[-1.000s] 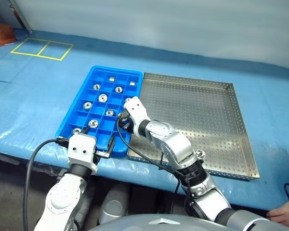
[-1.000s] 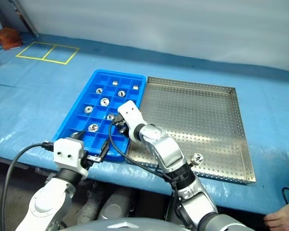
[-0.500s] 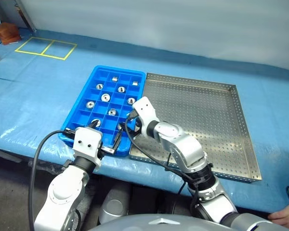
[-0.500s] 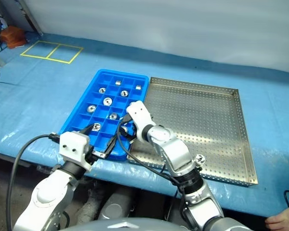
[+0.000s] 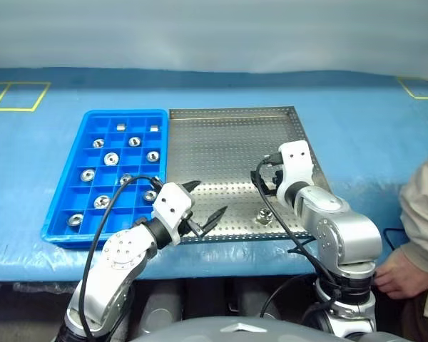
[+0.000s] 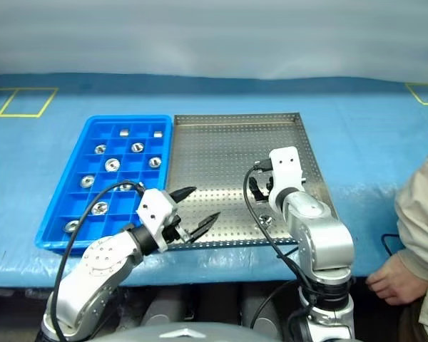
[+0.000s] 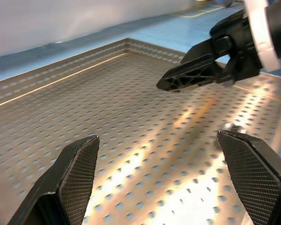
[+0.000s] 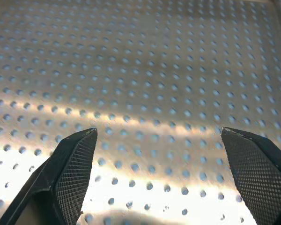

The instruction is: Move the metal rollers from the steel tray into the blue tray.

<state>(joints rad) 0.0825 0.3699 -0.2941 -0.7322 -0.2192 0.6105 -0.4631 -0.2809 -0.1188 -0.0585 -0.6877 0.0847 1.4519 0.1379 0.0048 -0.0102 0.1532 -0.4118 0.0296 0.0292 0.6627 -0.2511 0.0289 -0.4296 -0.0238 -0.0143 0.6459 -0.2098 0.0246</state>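
Note:
One metal roller [image 5: 262,217] lies in the steel tray [image 5: 221,157] near its front rim; it also shows blurred as the roller [image 7: 234,127]. Several more rollers [image 5: 111,158] sit in compartments of the blue tray [image 5: 125,112], which lies against the steel tray's left side. My left gripper [image 5: 207,197] hangs open and empty over the steel tray's front left part. My right gripper [image 6: 260,187] is open over the tray's right half, just behind the lone roller. Its fingers [image 8: 75,159] are wide apart over bare perforated floor.
The trays rest on a table under a blue cover [image 5: 364,135]. A person's sleeve [image 5: 422,206] and hand [image 5: 389,274] are at the right edge, near the table's front. Yellow tape marks [image 5: 14,96] lie far left and far right.
The camera has swung right. My right gripper has opened and moved from the blue tray to over the steel tray. My left gripper has moved right, over the steel tray's front.

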